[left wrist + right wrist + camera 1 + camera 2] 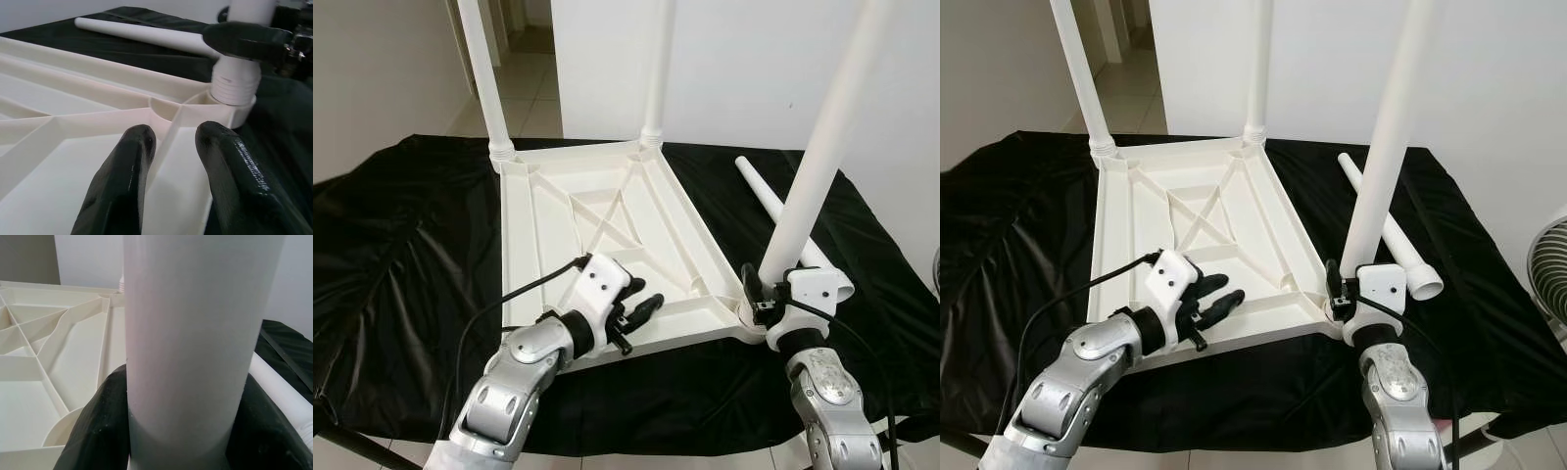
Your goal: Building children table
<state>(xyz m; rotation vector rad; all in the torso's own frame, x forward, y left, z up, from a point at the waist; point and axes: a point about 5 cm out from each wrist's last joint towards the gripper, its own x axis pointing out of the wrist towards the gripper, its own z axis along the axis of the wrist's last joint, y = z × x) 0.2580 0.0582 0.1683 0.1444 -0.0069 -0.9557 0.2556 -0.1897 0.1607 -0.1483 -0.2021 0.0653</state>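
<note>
Right jaws (pixel 766 294) clenched round third leg (pixel 818 162), lower right; needed upright twisting into corner socket. Left jaws (pixel 641 318) released, hovering over tabletop (pixel 607 211) underside.

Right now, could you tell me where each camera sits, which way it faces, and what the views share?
Left eye view: on the head, looking forward and down at the upturned tabletop on the black cloth; both silver arms show.
Right eye view: beside it, same scene; left gripper over the tabletop, right gripper clamped on the near-right leg.
Left wrist view: along its open fingers toward that leg's threaded socket.
Right wrist view: along its fingers, close against the leg.
Shared: tabletop, gripped leg, loose leg.
</note>
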